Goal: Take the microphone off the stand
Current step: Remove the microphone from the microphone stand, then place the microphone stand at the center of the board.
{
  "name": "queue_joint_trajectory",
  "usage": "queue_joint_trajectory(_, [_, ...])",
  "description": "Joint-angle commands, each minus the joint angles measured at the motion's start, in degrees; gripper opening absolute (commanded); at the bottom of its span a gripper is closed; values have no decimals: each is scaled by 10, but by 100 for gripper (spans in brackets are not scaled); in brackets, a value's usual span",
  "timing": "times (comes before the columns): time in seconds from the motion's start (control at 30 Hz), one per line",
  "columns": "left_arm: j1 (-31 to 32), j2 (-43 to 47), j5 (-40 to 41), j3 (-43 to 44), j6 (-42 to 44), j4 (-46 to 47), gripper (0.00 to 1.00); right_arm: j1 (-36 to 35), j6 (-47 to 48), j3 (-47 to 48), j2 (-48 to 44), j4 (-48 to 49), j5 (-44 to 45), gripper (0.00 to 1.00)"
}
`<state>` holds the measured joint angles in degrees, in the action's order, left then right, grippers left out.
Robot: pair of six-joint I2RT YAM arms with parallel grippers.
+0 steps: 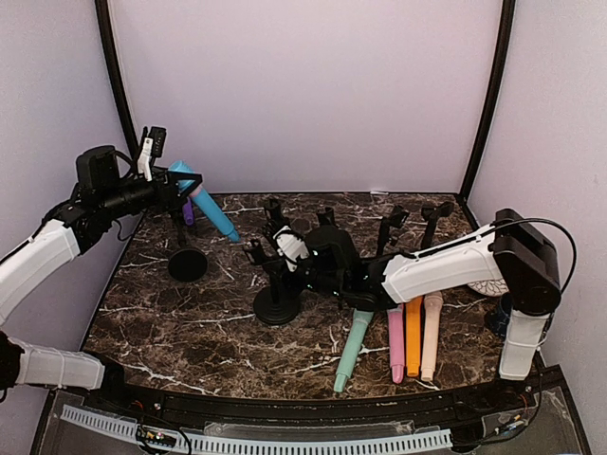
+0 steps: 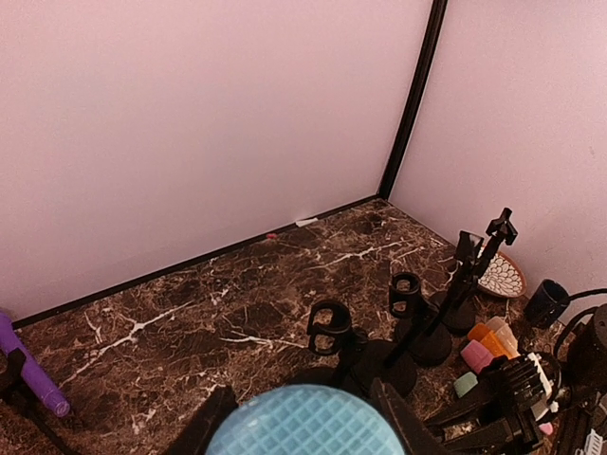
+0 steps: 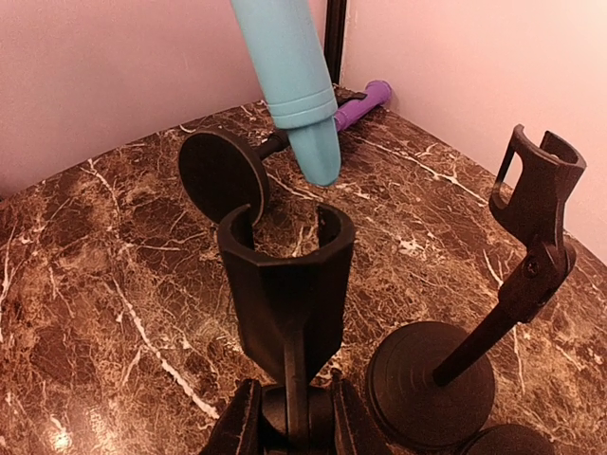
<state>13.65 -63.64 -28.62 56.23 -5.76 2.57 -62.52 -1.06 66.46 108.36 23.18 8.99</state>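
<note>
Top external view is showing the left gripper [image 1: 183,183] clamping the light-blue tapered plastic microphone [image 1: 216,220] just below its head. The microphone is hanging tilted in the air over the far left of the dark brown marble-patterned tabletop [image 1: 171,332], its narrow tail pointing down and to the right, and it is touching no stand. Just behind it, a purple microphone [image 1: 188,214] is lying beside a black disc-footed stand [image 1: 187,264].

Left wrist view is presenting the blue mesh head of the microphone at the bottom edge, with the black fingers [image 2: 213,427] pressing against it on either side.

Right wrist view is showing the right gripper [image 3: 289,419] pinching the thin stem of a black round-based stand with an empty clip [image 3: 285,275]. Its jaws are standing almost closed around that stem. This stand is standing upright near the middle of the tabletop, and the tail of the blue microphone is hanging beyond and above its open clip, apart from it.

Near the right, four more microphones are lying side by side on the marble: a mint-green microphone [image 1: 353,346], a pink microphone [image 1: 395,343], an orange microphone [image 1: 413,334] and a cream microphone [image 1: 432,332].
</note>
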Motion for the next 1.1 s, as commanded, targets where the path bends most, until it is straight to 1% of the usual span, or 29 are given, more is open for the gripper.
queue_joint_trajectory(0.0, [1,24,-9,11,32,17,0,1,11,-36,-1,-65,23,0])
queue_joint_trajectory(0.1, [1,55,-18,-5,47,17,0,1,-20,-33,-12,-53,17,0])
queue_joint_trajectory(0.2, [1,78,-11,-24,67,-5,0,2,-39,-26,-31,-42,4,0])
queue_joint_trajectory(0.33, [1,103,28,-57,85,-47,0,3,-42,-6,-57,-32,-10,0])
queue_joint_trajectory(0.43, [1,110,65,-58,96,-67,0,7,-44,15,-65,-23,-28,0])
queue_joint_trajectory(0.53, [1,112,82,-56,96,-71,0,10,-47,38,-61,-12,-47,0])
queue_joint_trajectory(0.8, [1,110,96,-57,87,-73,0,23,-29,120,-13,15,-69,0])
queue_joint_trajectory(0.97, [1,105,82,-60,70,-65,0,36,-22,182,41,29,-85,0])
queue_joint_trajectory(1.07, [1,103,87,-59,69,-67,0,43,-19,224,80,27,-87,0])
